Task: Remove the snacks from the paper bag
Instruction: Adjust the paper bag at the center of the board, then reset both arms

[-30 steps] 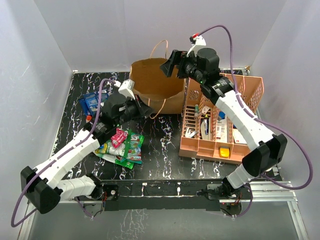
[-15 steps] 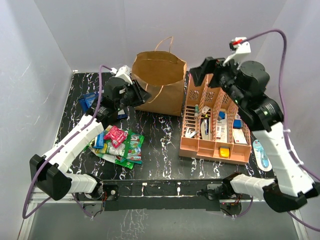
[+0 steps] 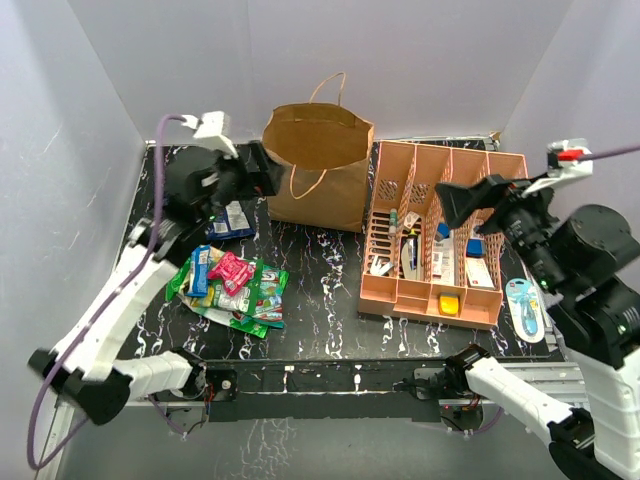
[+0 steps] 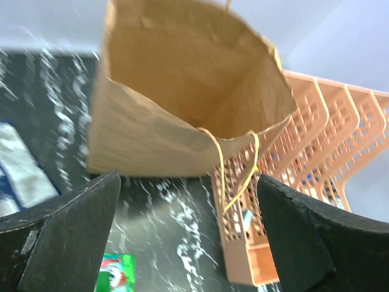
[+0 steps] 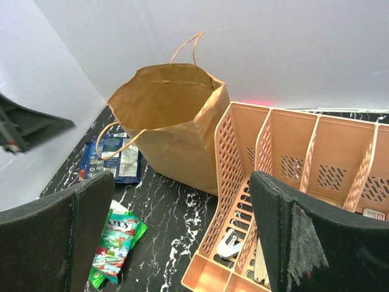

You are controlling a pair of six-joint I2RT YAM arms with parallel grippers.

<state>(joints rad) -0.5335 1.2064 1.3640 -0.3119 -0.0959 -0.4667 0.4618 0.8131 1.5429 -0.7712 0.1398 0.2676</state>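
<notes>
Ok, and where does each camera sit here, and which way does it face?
Top external: above, behind the robot, looking down on the table; left gripper and right gripper both show.
Left wrist: left of the paper bag, facing its open mouth; own fingers at bottom corners.
Right wrist: high over the basket, facing the bag; own fingers at bottom corners.
Shared: all three show bag and basket.

paper bag: one, with two twisted handles. peach lattice basket: one, four long slots across its far half. snack packets on table: at least two blue beside the bag; heap with one pink, one blue, at least two green, overlapped, total unsure. pale blue flat pack: one.
</notes>
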